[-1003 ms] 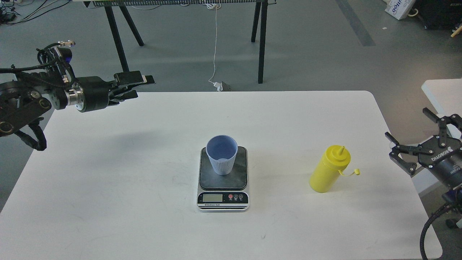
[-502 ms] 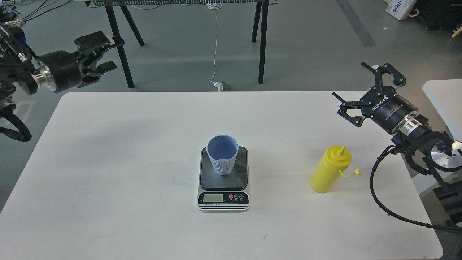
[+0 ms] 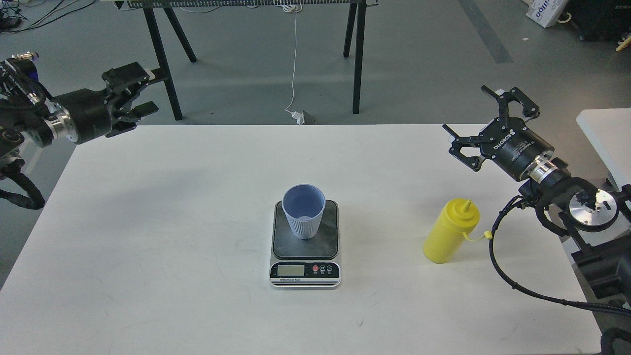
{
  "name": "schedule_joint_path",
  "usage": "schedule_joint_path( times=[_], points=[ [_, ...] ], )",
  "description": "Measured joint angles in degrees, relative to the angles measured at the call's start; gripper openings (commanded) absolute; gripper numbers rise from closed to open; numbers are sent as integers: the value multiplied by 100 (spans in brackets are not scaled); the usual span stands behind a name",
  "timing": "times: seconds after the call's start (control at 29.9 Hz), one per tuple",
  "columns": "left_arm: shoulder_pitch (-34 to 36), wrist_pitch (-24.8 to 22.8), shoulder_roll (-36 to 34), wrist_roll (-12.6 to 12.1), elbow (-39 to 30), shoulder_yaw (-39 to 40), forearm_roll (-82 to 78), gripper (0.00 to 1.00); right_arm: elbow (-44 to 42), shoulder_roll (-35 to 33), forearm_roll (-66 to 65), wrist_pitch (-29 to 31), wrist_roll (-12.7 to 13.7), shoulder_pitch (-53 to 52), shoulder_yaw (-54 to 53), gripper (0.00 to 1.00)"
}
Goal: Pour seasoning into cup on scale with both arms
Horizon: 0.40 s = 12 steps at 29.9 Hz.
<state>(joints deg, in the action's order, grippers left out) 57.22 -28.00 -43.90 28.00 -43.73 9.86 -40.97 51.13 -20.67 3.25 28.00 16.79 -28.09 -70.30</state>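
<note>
The blue cup (image 3: 303, 217) stands on the scale (image 3: 305, 244) in the middle of the white bench (image 3: 172, 207), the yellow seasoning bottle (image 3: 450, 230) stands well to its right, the right pincer (image 3: 480, 123) is wide apart above the bottle, and the left pincer (image 3: 135, 96) looks wide apart too, I think.

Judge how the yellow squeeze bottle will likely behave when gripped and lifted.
The seasoning bottle is tall and narrow, so a sideways nudge may tip it. Its plastic wall probably yields under the fingers. The loose cap strap may dangle.
</note>
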Motion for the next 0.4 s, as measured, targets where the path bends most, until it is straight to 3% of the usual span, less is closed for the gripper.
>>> schedule_joint_path(
  times=[0.4],
  points=[
    [-6, 0, -8, 0, 0, 13, -8, 99, -7, -36, 0, 0, -1, 20, -2, 99]
  ],
)
